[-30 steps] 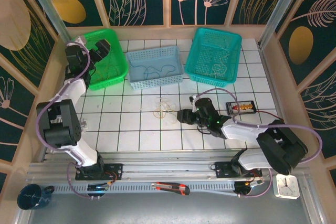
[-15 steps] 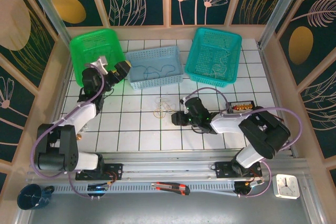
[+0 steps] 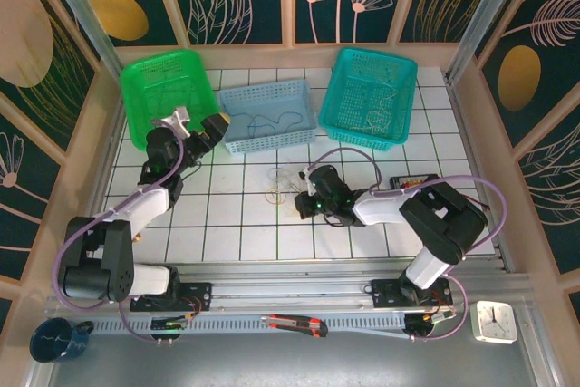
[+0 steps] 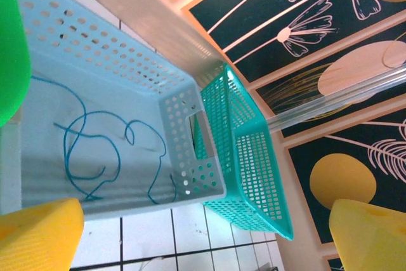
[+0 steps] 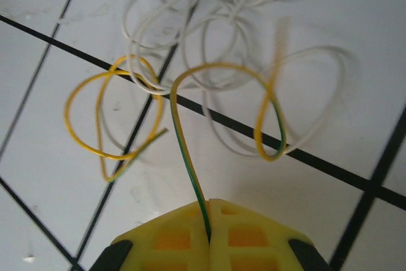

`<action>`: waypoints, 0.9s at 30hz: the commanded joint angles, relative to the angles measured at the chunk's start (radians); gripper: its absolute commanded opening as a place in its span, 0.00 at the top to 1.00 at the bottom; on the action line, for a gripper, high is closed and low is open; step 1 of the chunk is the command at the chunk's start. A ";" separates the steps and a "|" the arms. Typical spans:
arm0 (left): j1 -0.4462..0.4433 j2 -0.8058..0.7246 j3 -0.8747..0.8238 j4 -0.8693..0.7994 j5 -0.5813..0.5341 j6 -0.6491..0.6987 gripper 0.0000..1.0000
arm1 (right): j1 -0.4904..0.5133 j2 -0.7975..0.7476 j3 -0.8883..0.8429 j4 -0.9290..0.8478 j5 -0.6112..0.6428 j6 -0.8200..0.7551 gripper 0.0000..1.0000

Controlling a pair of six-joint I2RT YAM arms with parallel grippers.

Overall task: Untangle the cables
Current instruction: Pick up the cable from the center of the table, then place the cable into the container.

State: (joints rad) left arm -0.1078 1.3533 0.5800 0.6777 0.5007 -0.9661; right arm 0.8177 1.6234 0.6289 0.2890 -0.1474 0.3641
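Observation:
The cables (image 3: 281,188) lie as a small loose knot on the white tiles at mid-table. Up close in the right wrist view, white loops (image 5: 190,42) overlap a yellow-green wire (image 5: 219,69). My right gripper (image 3: 303,205) sits just right of the knot, its yellow fingers (image 5: 254,239) pressed together on a strand of the yellow-green wire (image 5: 198,191). My left gripper (image 3: 199,124) hangs open beside the pale blue basket's left end, far from the knot. Its yellow fingers (image 4: 38,236) stand wide apart with nothing between them.
A green basket (image 3: 145,88), a pale blue basket (image 3: 263,140) holding a blue cord (image 4: 95,157), and a teal basket (image 3: 403,101) line the back. A small black box (image 3: 417,186) lies just behind my right forearm. A cutter (image 3: 294,324), clock (image 3: 494,321) and mug (image 3: 59,340) rest at the near edge.
My right gripper slid left to the knot and shut on the yellow-green wire. My left arm swung from the green basket toward the pale blue basket, still open.

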 commanded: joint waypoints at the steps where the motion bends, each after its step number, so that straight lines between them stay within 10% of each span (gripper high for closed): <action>1: -0.004 -0.014 -0.041 0.088 0.035 -0.049 0.01 | 0.012 -0.085 0.051 -0.061 -0.024 -0.029 1.00; 14: -0.128 -0.036 -0.161 0.231 -0.002 -0.139 0.01 | -0.004 -0.269 0.148 -0.166 -0.015 -0.045 1.00; 27: -0.331 0.002 -0.169 0.479 -0.083 -0.361 0.01 | -0.172 -0.362 0.043 0.226 -0.456 0.194 1.00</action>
State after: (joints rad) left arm -0.4107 1.3392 0.3901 1.0344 0.4423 -1.2610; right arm 0.6579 1.2884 0.6827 0.3790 -0.4824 0.4911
